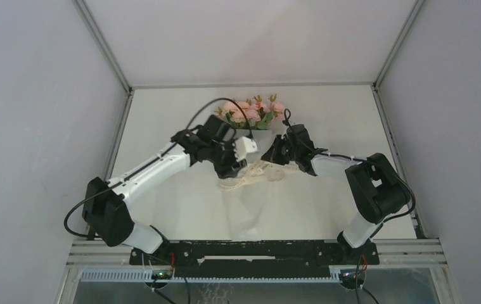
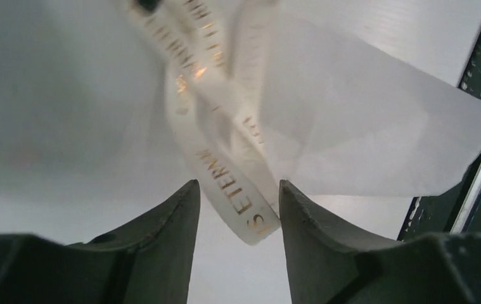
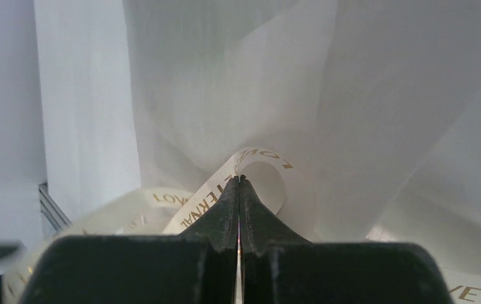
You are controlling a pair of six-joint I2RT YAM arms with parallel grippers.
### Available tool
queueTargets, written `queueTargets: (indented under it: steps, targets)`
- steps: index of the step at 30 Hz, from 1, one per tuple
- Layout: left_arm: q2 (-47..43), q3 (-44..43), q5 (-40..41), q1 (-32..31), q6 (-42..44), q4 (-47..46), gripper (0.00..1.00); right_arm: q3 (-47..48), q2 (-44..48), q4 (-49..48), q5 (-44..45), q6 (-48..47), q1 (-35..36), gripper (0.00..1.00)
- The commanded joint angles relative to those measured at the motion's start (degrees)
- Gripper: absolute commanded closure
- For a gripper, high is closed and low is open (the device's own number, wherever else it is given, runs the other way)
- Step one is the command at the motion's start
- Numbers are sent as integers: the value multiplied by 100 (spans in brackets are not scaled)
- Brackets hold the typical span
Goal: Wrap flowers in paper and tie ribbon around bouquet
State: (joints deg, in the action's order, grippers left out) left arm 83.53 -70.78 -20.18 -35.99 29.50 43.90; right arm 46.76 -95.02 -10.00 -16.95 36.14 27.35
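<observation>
**Bow stage: left fingers spread, right ones clamped tight**

So here's where things stand. The bouquet (image 1: 258, 126) sits at the far middle of the white surface (image 1: 161, 120), between the two arms. The pink flowers (image 1: 253, 113) with their green leaves point toward the back wall. The paper (image 1: 262, 136) cones down from them toward the arms.

The ribbon (image 1: 250, 176) is cream with gold lettering. It lies in loose loops across the middle of the paper cone, right below both wrists.

Left fingers (image 2: 168, 221): spread apart. In the left wrist view a tail end of the ribbon (image 2: 237, 202) hangs down into the gap between them. It looks loose, not squeezed, with more strands running up across the paper (image 2: 364, 133) behind it.

Right fingers (image 3: 228, 209): pressed flat together, no gap at all. In the right wrist view their tips sit right at a small loop of ribbon (image 3: 266, 161) that curls up in front of the paper (image 3: 364, 101). I honestly can't tell if a bit of the band is caught in the tips or just sits behind them. More lettered ribbon trails off low on the left of that view.

From above, both wrists crowd in on the pinched part of the bouquet from either side.
</observation>
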Motion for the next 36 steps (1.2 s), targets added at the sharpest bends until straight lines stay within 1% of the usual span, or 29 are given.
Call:
queueTargets:
  steps: [1, 3, 6, 9, 11, 12, 14, 15, 16, 17, 18, 19, 20, 23, 26, 28, 31, 33, 34, 36]
  targets:
    - [352, -42, 205, -843, 1511, 219, 43, 219, -69, -234, -372, 465, -156, 100]
    - [523, -49, 318, -1032, 1698, 99, 40, 217, -52, -185, -364, 473, -172, 100]
    - [600, -108, 113, -1109, 1876, -72, 36, 219, -56, -135, -383, 453, -187, 100]
    - [584, -249, 108, -1106, 1937, -60, 30, 219, -61, -102, -420, 444, -202, 100]
    - [457, -277, 129, -972, 1882, -61, 28, 219, -40, -54, -438, 432, -214, 100]
    - [387, -274, 60, -798, 1802, -84, 28, 219, -24, -22, -436, 406, -224, 100]
    - [270, -287, -50, -182, 1419, -400, 23, 219, 26, 41, -417, 344, -215, 100]
    - [228, -291, 5, 255, 1052, -651, 21, 215, 44, 62, -410, 329, -215, 100]
    - [210, -314, 125, 852, 664, -907, 20, 214, 65, 75, -414, 312, -214, 100]
    - [212, -357, 265, 1258, 230, -1044, 18, 216, 72, 85, -418, 306, -208, 100]
    - [244, -401, 250, 1656, -30, -1013, 16, 219, 85, 71, -427, 301, -198, 100]
    - [243, -390, -54, 1947, -119, -882, 15, 219, 79, 50, -443, 303, -191, 100]
    - [208, -269, -250, 2123, -118, -780, 10, 219, 66, 20, -467, 303, -182, 100]
    - [-23, 434, -449, 2155, 219, -664, 4, 227, 42, -44, -541, 315, -152, 100]
    - [-282, 831, -403, 2178, 346, -798, 2, 224, 36, -46, -576, 323, -147, 100]
    - [-329, 811, -324, 2187, 266, -845, 0, 228, 36, -38, -598, 323, -140, 100]
    - [-106, 444, -479, 2184, 259, -519, 0, 228, 52, -35, -607, 313, -127, 100]
    - [64, 285, -590, 2124, 357, -263, 2, 223, 53, -40, -636, 308, -114, 100]
    - [70, 273, -564, 1995, 455, -184, 6, 227, 54, -50, -660, 304, -110, 100]
    - [23, 345, -129, 1426, 804, -180, 10, 232, 22, -96, -764, 310, -103, 100]
